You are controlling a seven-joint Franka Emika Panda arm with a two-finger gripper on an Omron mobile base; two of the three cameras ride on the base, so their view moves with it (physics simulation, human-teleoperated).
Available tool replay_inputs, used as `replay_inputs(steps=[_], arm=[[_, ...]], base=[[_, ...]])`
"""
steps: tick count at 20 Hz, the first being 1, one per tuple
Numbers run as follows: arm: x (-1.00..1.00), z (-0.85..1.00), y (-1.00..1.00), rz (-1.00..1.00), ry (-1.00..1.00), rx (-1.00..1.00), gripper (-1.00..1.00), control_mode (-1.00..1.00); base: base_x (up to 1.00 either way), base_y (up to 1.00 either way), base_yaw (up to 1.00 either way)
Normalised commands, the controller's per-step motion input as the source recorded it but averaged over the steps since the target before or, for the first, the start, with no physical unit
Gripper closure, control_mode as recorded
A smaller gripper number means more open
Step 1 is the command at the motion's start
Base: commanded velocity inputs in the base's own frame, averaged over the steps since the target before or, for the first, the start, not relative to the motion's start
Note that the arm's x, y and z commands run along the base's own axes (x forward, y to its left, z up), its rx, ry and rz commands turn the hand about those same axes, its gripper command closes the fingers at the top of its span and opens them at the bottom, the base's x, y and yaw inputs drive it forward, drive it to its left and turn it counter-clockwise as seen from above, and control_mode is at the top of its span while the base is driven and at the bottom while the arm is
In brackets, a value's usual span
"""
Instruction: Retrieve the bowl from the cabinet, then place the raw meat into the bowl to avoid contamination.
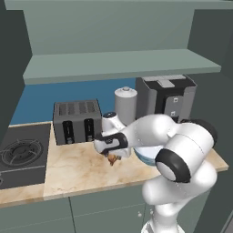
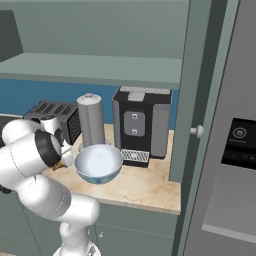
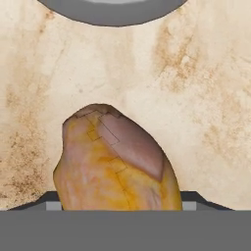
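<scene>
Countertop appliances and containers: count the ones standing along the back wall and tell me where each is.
3. The toaster stands leftmost beside the stove, the grey canister in the middle, the coffee machine rightmost. The arm may hide others.

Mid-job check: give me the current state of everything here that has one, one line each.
Bowl: upright on the counter, empty.
Raw meat: between the jaws, just above the counter, not in the bowl.
Gripper: shut on the meat.
Cabinet: open, shelf bare.
Canister: upright, lid on.
</scene>
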Motion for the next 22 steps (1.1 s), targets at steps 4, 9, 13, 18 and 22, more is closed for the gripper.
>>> replay_inputs(steps=[4,9,13,18,22], arm=[[-0.29,0.39,0.0,-0.02,0.0,-0.01,1.0,-1.0],[-0.25,0.54,0.01,-0.07,0.0,-0.04,1.0,-1.0],[-0.36,0.55,0.0,-0.06,-0.03,-0.11,1.0,-1.0],[-0.41,0.52,-0.03,-0.11,-0.01,-0.09,1.0,-1.0],[-0.4,0.53,-0.22,-0.11,0.0,-0.03,1.0,-1.0]], base=[[0.0,0.0,0.0],[0.0,0.0,0.0],[0.0,0.0,0.0],[0.0,0.0,0.0],[0.0,0.0,0.0]])
